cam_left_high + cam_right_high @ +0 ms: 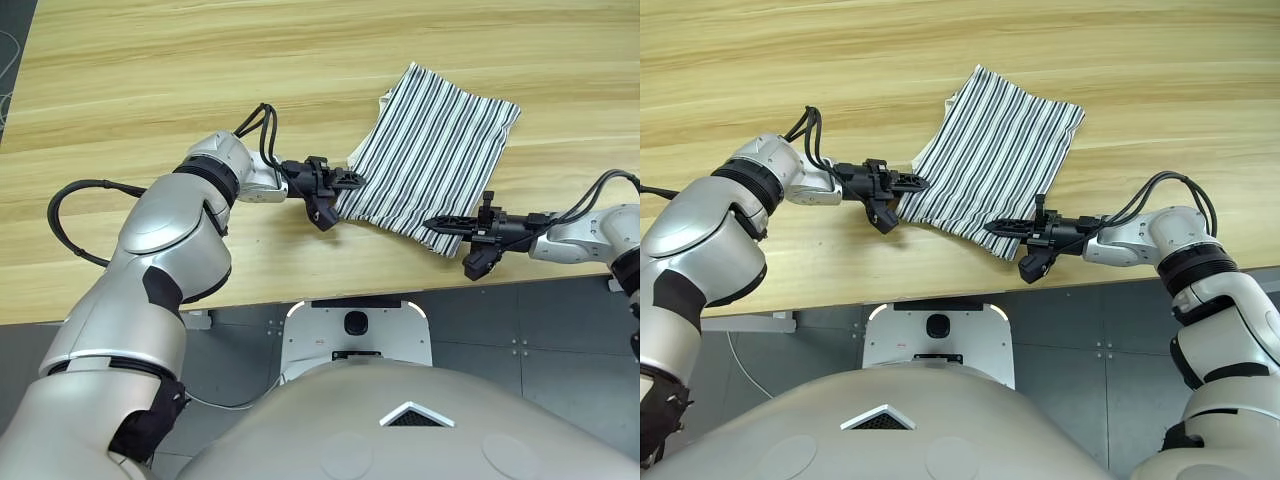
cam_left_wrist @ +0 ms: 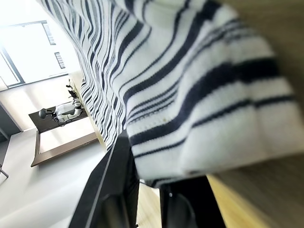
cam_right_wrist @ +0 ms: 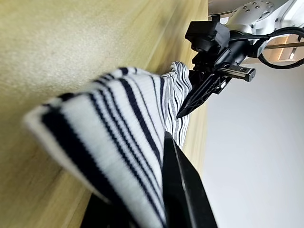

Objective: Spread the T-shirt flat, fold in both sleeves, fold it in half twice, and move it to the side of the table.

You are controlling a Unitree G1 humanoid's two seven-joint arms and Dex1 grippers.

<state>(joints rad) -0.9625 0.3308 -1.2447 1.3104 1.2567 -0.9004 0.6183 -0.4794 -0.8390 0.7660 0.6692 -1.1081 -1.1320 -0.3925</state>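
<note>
Seen from the head, the striped T-shirt (image 1: 435,150) lies folded into a rough rectangle on the wooden surface (image 1: 150,90). It is turned askew, right of centre and close to the front edge. The left hand (image 1: 352,179) meets the shirt's near left corner, its fingers pressed together on the cloth. The right hand (image 1: 437,225) is at the near right corner, just inside the surface's front edge, and is likewise pinching the hem.

In the left wrist view, the striped knit hangs close over the camera. Its hemmed edge is tucked down between two dark fingers (image 2: 116,190), with bare wood beside it.

In the right wrist view, a bunched corner of the T-shirt is pinched against a dark finger (image 3: 183,190). Farther along the same edge, the left hand touches the cloth with its tips.
</note>
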